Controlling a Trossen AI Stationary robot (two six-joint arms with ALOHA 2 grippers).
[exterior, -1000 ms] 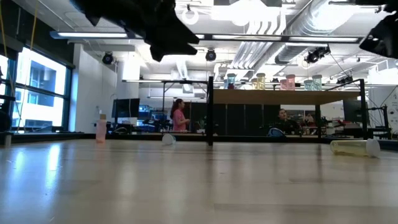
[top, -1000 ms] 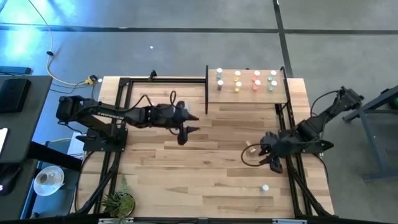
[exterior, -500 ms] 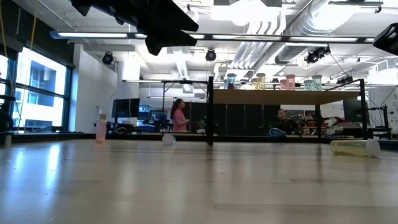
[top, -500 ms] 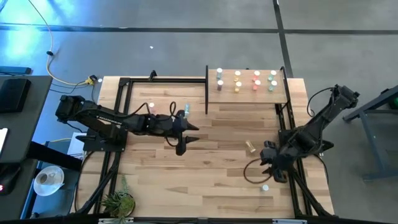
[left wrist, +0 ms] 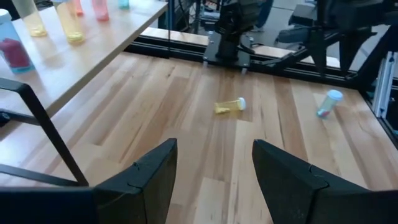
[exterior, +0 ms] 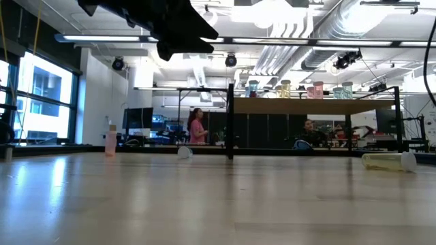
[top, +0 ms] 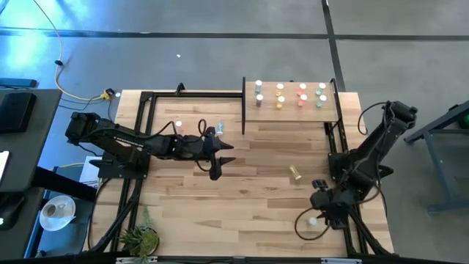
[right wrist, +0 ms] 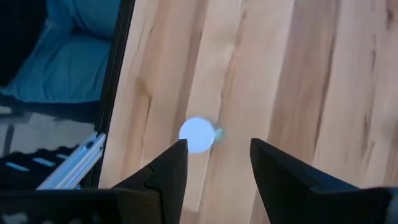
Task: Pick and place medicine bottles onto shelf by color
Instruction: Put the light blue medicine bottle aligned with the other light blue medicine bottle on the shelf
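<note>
The pale-wood shelf (top: pixel 289 110) stands at the far right with several white-capped medicine bottles (top: pixel 291 96) in coloured pairs on it. A yellow bottle (top: pixel 295 173) lies on its side on the table. A green bottle with a white cap (top: pixel 312 220) sits near the near right corner. My right gripper (top: pixel 320 207) hangs open just above the green bottle (right wrist: pixel 198 134), slanting down. My left gripper (top: pixel 222 160) is open over the table's middle, facing the yellow bottle (left wrist: pixel 230 106); it touches nothing.
Loose bottles (top: pixel 178 125) (top: pixel 220 128) are on the far side of the left arm; a pink one (exterior: pixel 110 139) shows in the low view. Black frame rails (top: pixel 341 158) run along the table's right side. A small plant (top: pixel 141 236) sits at the near left corner.
My right gripper has swung toward the table's near edge and sunk a little, turning as it went, and now hangs over the green bottle. My left gripper shifted slightly toward the near edge, uncovering bottles behind the arm, then kept still. No bottle has moved.
</note>
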